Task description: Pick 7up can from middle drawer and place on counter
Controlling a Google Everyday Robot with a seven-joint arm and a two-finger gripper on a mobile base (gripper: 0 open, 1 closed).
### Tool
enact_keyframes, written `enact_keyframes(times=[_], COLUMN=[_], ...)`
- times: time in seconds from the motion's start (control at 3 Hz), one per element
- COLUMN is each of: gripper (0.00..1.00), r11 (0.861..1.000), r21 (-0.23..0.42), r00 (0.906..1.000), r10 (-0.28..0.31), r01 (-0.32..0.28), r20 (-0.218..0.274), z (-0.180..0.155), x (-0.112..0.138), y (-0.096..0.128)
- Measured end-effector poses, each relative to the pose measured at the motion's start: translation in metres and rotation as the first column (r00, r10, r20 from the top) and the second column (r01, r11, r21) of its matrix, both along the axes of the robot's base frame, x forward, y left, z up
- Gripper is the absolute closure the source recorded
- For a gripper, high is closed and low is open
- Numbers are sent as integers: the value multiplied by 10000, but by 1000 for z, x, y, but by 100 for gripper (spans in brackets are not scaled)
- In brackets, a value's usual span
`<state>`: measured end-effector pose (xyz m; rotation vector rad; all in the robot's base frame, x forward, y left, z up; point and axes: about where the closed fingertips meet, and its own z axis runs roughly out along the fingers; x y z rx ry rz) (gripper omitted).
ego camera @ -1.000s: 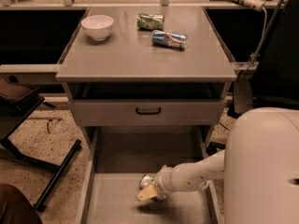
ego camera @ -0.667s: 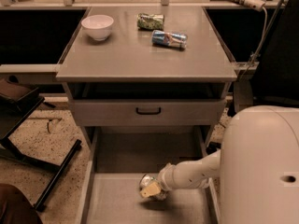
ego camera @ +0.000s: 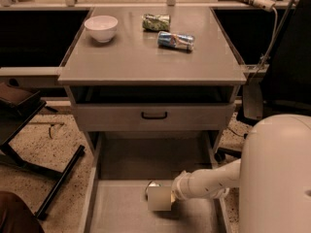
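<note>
silvery metal, seen only as a small curved rim: the 7up can (ego camera: 152,185) stands on the floor of the middle drawer (ego camera: 121,212), at about 6 o'clock in the camera view, a little left of the drawer's midline. most of the can is hidden by the gripper (ego camera: 159,198), whose pale blocky end sits directly in front of it and touches or overlaps it in this view. how far the jaws stand apart, and whether they have hold of the can, cannot be told. the white arm (ego camera: 209,182) reaches the gripper from 3 o'clock, running low over the drawer floor from the large rounded white robot body (ego camera: 277,174) at 4 o'clock.

the middle drawer is pulled out towards the viewer; its grey floor is bare around the can, with low side walls at 8 and 4 o'clock. at 12 o'clock from the can, above the pulled-out tray, is a closed grey drawer front (ego camera: 194,116) with a black handle (ego camera: 154,115), and over it a dark open slot.

the counter (ego camera: 146,62) tops the cabinet and fills the upper middle of the view. on it, a white bowl (ego camera: 101,28) stands upright at 11 o'clock; a dark green mottled item (ego camera: 156,22) lies on its side at 12 o'clock; a blue, red and silver can (ego camera: 176,40) lies on its side just beside it, towards 1 o'clock. these three are well apart from the 7up can.

a black stand (ego camera: 58,183) crosses the speckled ground (ego camera: 29,149) at 8 o'clock.
</note>
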<state>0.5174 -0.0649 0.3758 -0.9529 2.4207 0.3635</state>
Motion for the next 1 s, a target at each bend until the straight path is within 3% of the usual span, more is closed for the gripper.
enact_keyframes(times=[0.67,1.0], gripper=[0,0], r11=[9991,9973], r21=[348,508], r00=[9995,9981], r10=[229,544], r01=[-221,-529], r20=[-222,-291], z=[2,0], x=[-37,-43], y=[-17,-2])
